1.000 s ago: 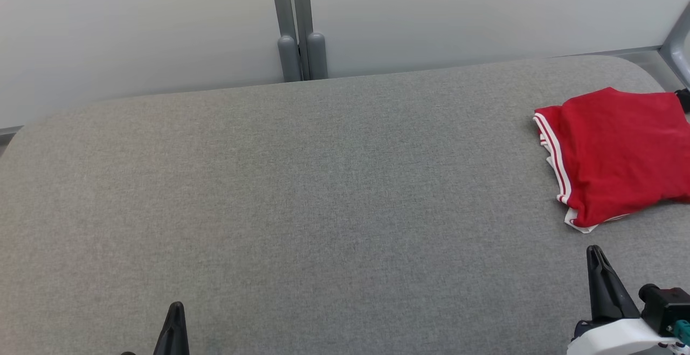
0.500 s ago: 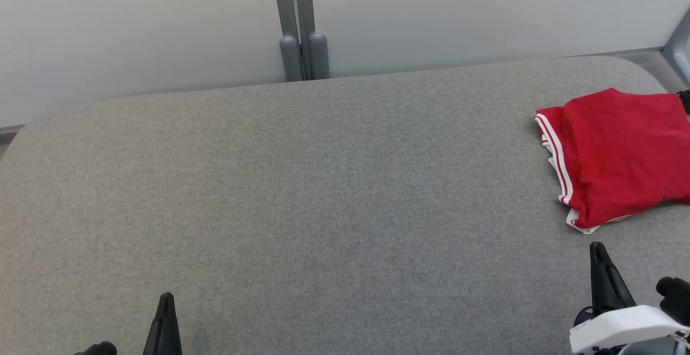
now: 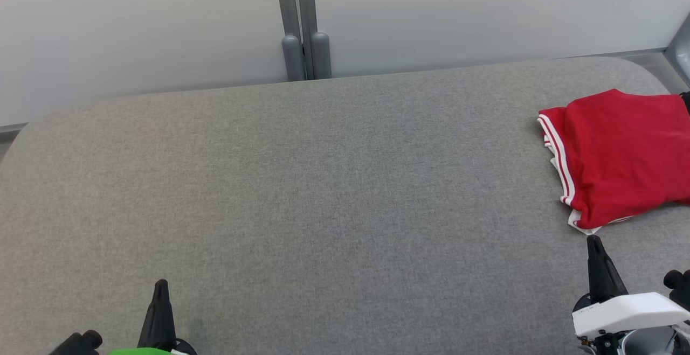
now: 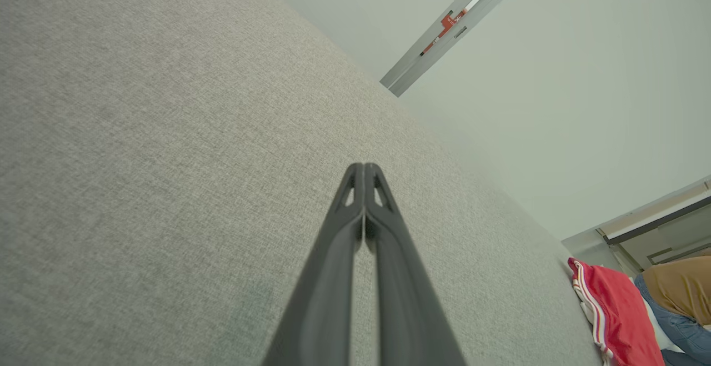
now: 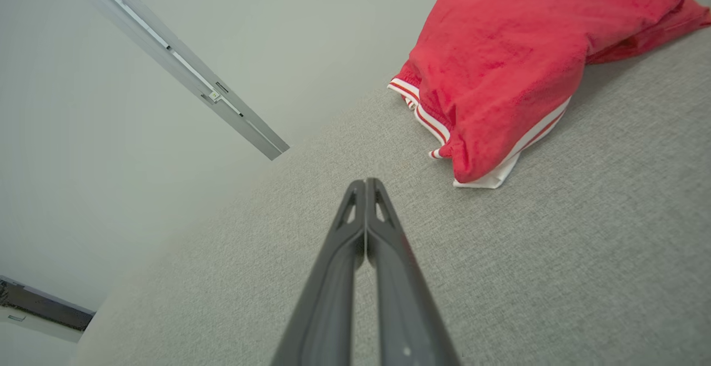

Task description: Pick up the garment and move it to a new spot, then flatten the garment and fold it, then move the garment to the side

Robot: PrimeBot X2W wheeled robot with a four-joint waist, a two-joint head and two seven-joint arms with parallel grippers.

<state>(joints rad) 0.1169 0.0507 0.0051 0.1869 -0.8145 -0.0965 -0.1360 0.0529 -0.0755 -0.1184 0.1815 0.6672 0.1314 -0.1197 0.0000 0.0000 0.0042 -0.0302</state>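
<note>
The red garment (image 3: 625,155) is seen folded at the table's (image 3: 323,182) right edge, apparently already set aside. The left gripper (image 3: 160,286) and right gripper (image 3: 593,243) are held empty, fingers pressed together, near the front edge.

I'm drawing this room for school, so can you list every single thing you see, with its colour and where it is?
garment: one, red with white stripes, folded, at the cushion's right end.
cushion: one, grey fabric, across the head view.
posts: two, grey, upright side by side behind the cushion.
wall panels: two, pale, either side of the posts.
other cloth: count unclear, tan and blue, beyond the garment.
left gripper: one, dark, lower left, jaws shut.
right gripper: one, dark, lower right near the garment's corner, jaws shut.
</note>
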